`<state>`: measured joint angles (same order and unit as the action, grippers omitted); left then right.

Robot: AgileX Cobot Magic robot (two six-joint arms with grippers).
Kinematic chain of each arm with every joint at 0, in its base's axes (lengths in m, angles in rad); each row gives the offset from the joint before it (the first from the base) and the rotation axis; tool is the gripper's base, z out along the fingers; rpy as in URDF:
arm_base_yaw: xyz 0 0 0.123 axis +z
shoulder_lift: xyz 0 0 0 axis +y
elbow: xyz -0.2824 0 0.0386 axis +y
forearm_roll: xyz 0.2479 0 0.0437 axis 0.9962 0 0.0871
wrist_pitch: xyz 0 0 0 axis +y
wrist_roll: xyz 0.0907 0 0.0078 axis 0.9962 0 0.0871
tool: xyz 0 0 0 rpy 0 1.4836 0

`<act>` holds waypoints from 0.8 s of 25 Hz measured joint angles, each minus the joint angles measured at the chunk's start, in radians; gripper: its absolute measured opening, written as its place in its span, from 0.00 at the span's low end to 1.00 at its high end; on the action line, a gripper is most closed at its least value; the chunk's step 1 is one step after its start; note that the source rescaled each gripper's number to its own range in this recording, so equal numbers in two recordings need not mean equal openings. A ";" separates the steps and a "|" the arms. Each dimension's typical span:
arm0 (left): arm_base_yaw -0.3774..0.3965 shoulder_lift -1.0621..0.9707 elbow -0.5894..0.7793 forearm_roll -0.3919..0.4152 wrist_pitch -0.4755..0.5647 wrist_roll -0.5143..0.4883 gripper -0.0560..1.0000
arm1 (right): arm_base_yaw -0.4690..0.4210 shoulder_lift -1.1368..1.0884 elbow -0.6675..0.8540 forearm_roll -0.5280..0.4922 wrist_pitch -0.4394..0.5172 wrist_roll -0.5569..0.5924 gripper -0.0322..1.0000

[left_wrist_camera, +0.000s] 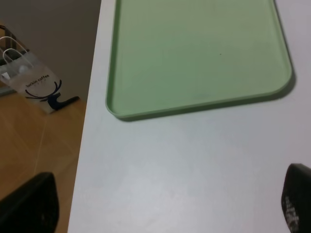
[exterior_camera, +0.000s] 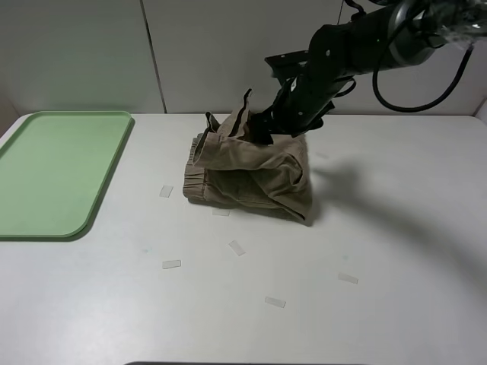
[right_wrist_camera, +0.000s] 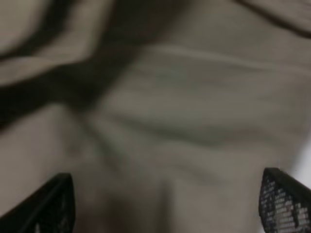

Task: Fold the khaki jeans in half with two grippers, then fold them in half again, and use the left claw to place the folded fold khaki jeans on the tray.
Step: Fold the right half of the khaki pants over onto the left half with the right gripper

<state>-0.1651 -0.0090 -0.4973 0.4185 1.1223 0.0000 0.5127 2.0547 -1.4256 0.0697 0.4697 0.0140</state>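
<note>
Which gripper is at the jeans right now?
The right gripper, jaws wide over the khaki jeans; the left gripper hangs over the table beside the tray.

- Reaches in from the far right with the black, jointed right arm [exterior_camera: 335, 53], wrist bent low.
- Holds the black, mesh-padded right gripper [right_wrist_camera: 165, 208] pointed down, jaws wide apart.
- Holds the black left gripper [left_wrist_camera: 160, 208] likewise wide apart, only fingertips [left_wrist_camera: 26, 204] showing.
</note>
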 joint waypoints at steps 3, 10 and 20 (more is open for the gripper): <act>0.000 0.000 0.000 0.000 0.000 0.000 0.92 | 0.059 0.000 0.000 0.069 -0.021 -0.001 0.84; 0.000 0.000 0.000 0.000 0.000 0.000 0.92 | 0.160 0.000 0.000 0.187 -0.115 -0.001 0.84; 0.000 0.000 0.000 0.000 0.000 0.000 0.92 | 0.186 -0.001 0.000 0.208 -0.129 -0.122 0.84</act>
<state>-0.1651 -0.0090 -0.4973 0.4185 1.1226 0.0000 0.6988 2.0535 -1.4256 0.2780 0.3410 -0.1076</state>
